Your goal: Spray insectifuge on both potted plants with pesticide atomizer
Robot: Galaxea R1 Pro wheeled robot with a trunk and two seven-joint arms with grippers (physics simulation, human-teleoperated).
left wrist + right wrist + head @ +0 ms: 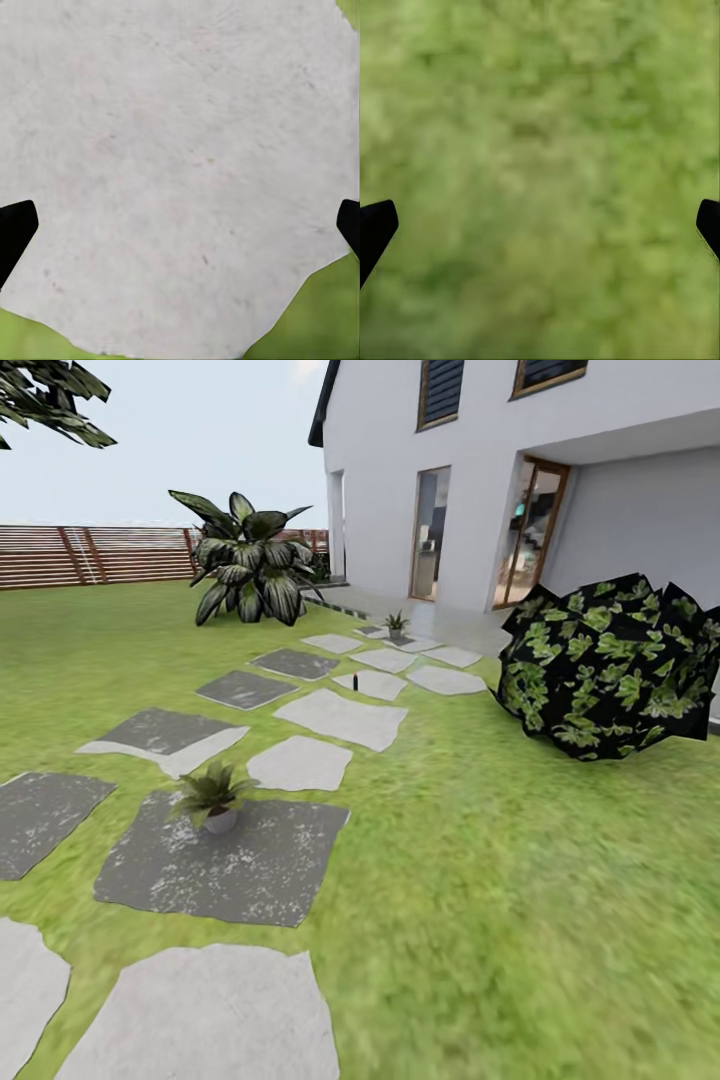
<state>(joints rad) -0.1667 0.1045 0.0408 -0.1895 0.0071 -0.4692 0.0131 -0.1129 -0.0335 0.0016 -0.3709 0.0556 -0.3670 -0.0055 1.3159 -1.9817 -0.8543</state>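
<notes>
**Black fingertips over stone and lawn; garden path with two pots and sprayer**

Black finger ends of the left gripper point(180, 225) sit at opposite sides of the left wrist view, spread wide, nothing between them. Beneath: a pale grey stepping stone point(172, 150) with an irregular edge, grass showing past that edge at the corners. Black finger ends of the right gripper point(540, 225) are likewise set wide apart and empty, over plain blurred lawn point(540, 150). Both cameras look straight down at the ground; arm pose beyond that cannot be told.

Landmark: the dark grey slab point(225, 860) low in the head view.

- Near potted plant point(212, 798): stands upright on that slab, close to its far edge, in a small grey pot. Bare stone lies all around it.
- Pale stones: two lie on the robot's side of the slab, others beyond it, forming a path point(340, 718) running away toward the house point(470, 470).
- Pesticide atomizer point(354, 683): a small dark upright item on a pale stone well beyond the slab; detail too small to tell.
- Far potted plant point(396, 624): farther along the path than the atomizer, near the house paving.
- Large broad-leaved plant point(250, 565): beyond the slab, left of the path.
- Dark leafy bush point(610, 665): well right of the slab, with open lawn between.
- Brown slatted fence point(90, 553): the far boundary behind the lawn.
</notes>
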